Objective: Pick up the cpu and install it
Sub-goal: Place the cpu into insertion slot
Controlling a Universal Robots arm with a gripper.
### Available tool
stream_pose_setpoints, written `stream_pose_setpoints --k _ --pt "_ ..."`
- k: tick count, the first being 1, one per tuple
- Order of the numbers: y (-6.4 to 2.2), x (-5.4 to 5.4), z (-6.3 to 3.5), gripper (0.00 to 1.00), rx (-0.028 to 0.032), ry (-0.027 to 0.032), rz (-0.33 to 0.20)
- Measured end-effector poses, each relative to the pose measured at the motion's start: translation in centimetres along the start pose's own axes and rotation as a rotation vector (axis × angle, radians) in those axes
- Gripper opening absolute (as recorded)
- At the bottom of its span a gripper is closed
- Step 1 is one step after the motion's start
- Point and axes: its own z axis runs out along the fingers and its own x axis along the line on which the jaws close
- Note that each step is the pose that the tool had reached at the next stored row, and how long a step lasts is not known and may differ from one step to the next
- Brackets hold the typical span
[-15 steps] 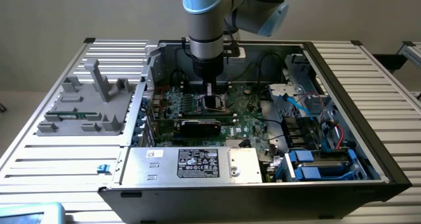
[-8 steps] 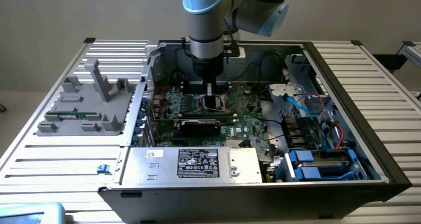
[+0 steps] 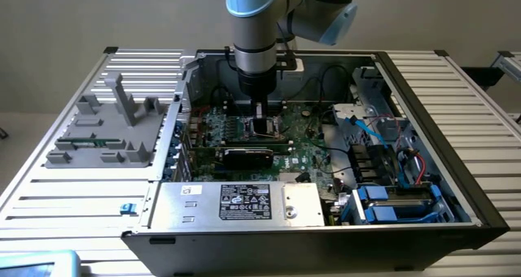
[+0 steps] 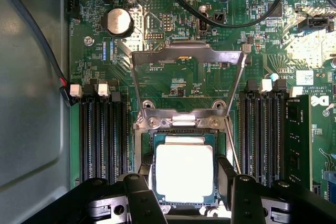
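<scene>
The cpu, a flat square chip with a bright silver top, sits between my gripper's two black fingers, directly over the black socket on the green motherboard. The fingers rest against the chip's two opposite edges. I cannot tell whether the chip is seated in the socket or just above it. The socket's metal frame is flipped up and open behind the chip. In the exterior view my gripper reaches straight down into the open computer case, low over the socket.
Black memory slots flank the socket on both sides, with a green memory stick in the outermost one. Black cables cross the board beyond the frame. A grey fixture stands outside the case on the exterior view's left.
</scene>
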Motion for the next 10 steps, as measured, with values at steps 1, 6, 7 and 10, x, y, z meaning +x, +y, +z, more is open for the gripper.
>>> stream_pose_setpoints --k 1,6,7,10 --pt "0.0 0.0 0.0 0.56 0.0 0.0 0.0" --pt "0.0 0.01 0.0 0.56 0.0 0.0 0.0" --pt "0.0 0.01 0.0 0.56 0.0 0.0001 0.0" --pt "0.0 0.01 0.0 0.56 0.0 0.0 0.0"
